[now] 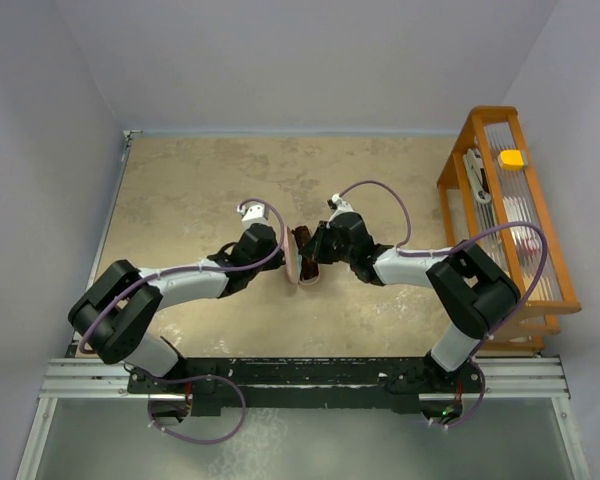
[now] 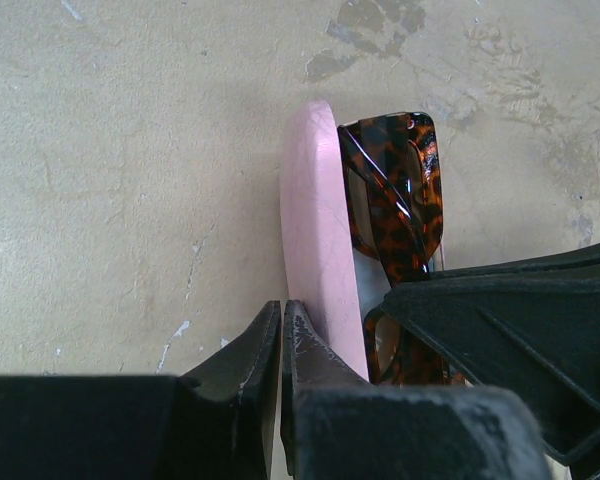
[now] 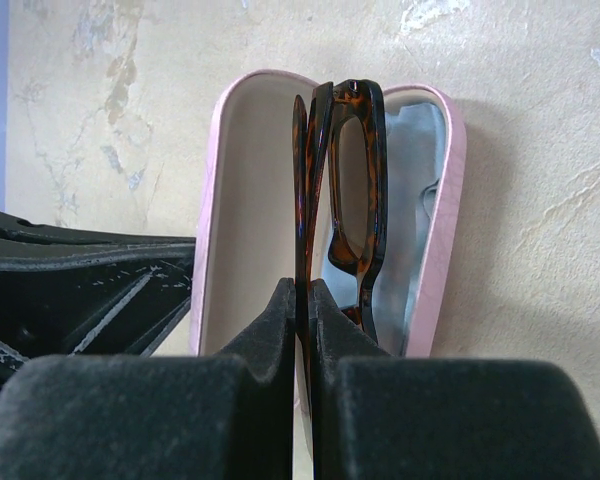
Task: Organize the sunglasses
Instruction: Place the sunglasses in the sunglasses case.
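The sunglasses (image 3: 355,180) have a tortoiseshell brown frame and are folded. They stand on edge inside the open pink case (image 3: 230,200), over a light blue cloth (image 3: 415,200). My right gripper (image 3: 302,300) is shut on one thin temple arm of the sunglasses. My left gripper (image 2: 282,318) is shut with nothing between its fingers, and one finger rests against the outside of the pink case (image 2: 320,250). Beyond the case the sunglasses (image 2: 395,200) show, with a right finger (image 2: 500,320) over them. From above, both grippers, left (image 1: 283,266) and right (image 1: 311,262), meet at the case (image 1: 293,270) mid-table.
An orange wooden rack (image 1: 540,240) stands at the table's right edge, holding a yellow block (image 1: 512,158) and pale items. Walls close the table on the left, back and right. A metal rail (image 1: 300,375) carries both arm bases along the near edge.
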